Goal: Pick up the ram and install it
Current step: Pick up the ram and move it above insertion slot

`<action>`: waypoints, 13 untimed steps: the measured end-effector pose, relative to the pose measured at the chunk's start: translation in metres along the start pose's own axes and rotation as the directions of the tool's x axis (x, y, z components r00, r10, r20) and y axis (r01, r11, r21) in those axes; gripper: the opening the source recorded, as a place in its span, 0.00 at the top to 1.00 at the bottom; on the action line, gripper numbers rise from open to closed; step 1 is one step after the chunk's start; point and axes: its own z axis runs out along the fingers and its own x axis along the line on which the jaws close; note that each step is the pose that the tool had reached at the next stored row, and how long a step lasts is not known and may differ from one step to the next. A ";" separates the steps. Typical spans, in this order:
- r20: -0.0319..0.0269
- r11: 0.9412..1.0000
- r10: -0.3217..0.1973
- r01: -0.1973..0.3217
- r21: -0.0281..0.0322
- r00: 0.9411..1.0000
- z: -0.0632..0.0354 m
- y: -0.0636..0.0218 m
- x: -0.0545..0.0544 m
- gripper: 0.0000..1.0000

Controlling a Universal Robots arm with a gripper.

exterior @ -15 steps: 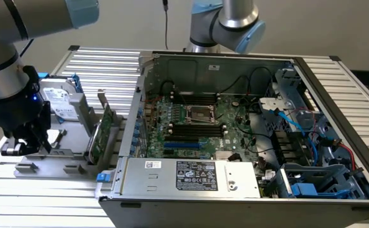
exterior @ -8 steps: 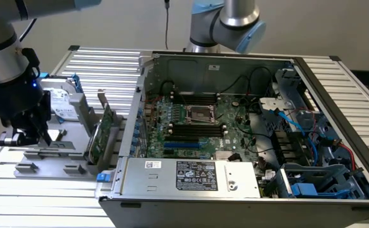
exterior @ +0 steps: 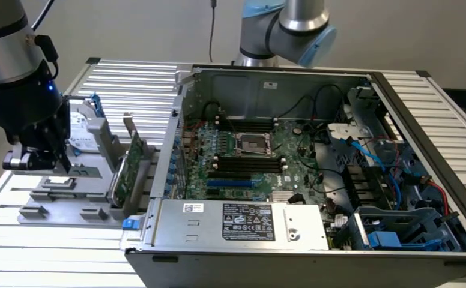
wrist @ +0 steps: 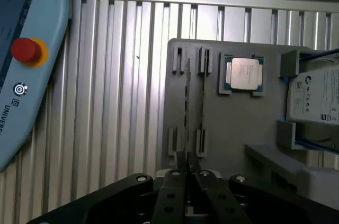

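On slatted table, fixture with ram

A pale-blue control pendant carries the letters "UNIVERS", cut off at the frame's edge, below a round button marked with a power symbol. Print on the hard drive's white label and the power supply's black label is too small to read.

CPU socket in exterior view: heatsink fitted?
No, the CPU socket on the motherboard sits uncovered, its metal frame in plain sight.
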 end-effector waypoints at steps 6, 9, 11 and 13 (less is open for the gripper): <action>0.003 1.000 -0.001 0.001 0.000 1.000 -0.0212 -0.0137 -0.001 0.87; 0.004 1.000 -0.002 0.002 -0.002 1.000 -0.0329 -0.0217 -0.002 0.87; 0.005 1.000 -0.002 0.002 -0.002 1.000 -0.0405 -0.0268 -0.002 0.87; 0.005 1.000 -0.003 0.003 -0.003 1.000 -0.0480 -0.0319 -0.002 0.87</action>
